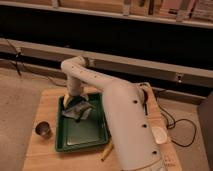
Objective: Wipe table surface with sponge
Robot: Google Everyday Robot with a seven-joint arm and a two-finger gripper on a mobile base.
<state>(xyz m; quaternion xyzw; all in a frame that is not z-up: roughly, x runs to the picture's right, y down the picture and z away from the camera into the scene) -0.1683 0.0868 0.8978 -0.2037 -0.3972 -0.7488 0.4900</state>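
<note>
The light-brown wooden table surface (pixel 42 107) fills the lower left of the camera view. A green plastic tray (pixel 82 147) lies on it. My white arm (pixel 95 82) reaches down from the right into the tray's far end. My gripper (pixel 75 106) hangs low over a grey crumpled thing (pixel 81 113) inside the tray. A small yellow piece (pixel 66 100), possibly the sponge, shows just left of the gripper at the tray's far left edge. I cannot tell whether the gripper touches or holds either of them.
A small metal cup (pixel 43 130) stands on the table left of the tray. A thin yellow stick (pixel 106 152) lies by the tray's near right corner. My white body (pixel 135 135) covers the table's right part. A dark wall with rails runs behind.
</note>
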